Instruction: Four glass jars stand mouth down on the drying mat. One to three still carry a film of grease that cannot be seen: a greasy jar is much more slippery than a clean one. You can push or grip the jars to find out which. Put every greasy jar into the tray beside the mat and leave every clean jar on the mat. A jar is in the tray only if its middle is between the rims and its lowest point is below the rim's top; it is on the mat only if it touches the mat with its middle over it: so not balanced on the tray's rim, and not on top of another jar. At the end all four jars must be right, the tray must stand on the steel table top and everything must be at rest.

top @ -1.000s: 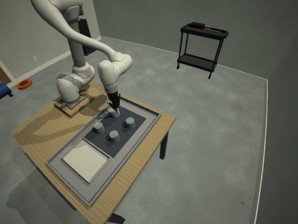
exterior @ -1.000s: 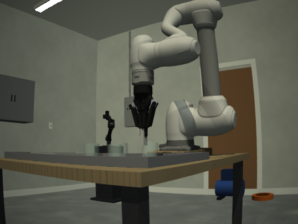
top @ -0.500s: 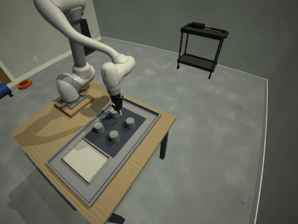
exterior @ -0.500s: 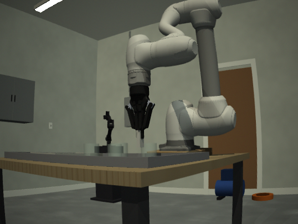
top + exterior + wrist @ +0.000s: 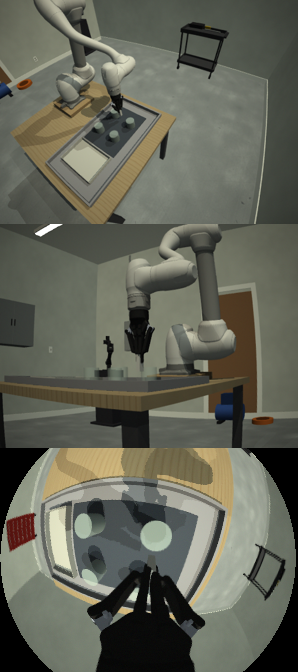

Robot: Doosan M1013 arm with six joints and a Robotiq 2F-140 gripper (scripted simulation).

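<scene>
Four pale glass jars stand mouth down on the dark drying mat (image 5: 116,130): a back jar (image 5: 114,113), a right jar (image 5: 130,122), a left jar (image 5: 98,127) and a front jar (image 5: 113,136). My gripper (image 5: 119,112) is shut on nothing and points straight down, low, close beside the back jar on its right side. I cannot tell whether it touches the jar. In the wrist view the shut fingertips (image 5: 150,565) sit just short of the back jar (image 5: 157,535). In the exterior view the gripper (image 5: 142,360) hangs just above the row of jars (image 5: 116,372).
The cream tray (image 5: 85,160) stands empty beside the mat on the grey steel table top (image 5: 130,144), which lies on a wooden table. The arm's base (image 5: 72,95) stands at the table's back left. A black cart (image 5: 202,48) stands far off.
</scene>
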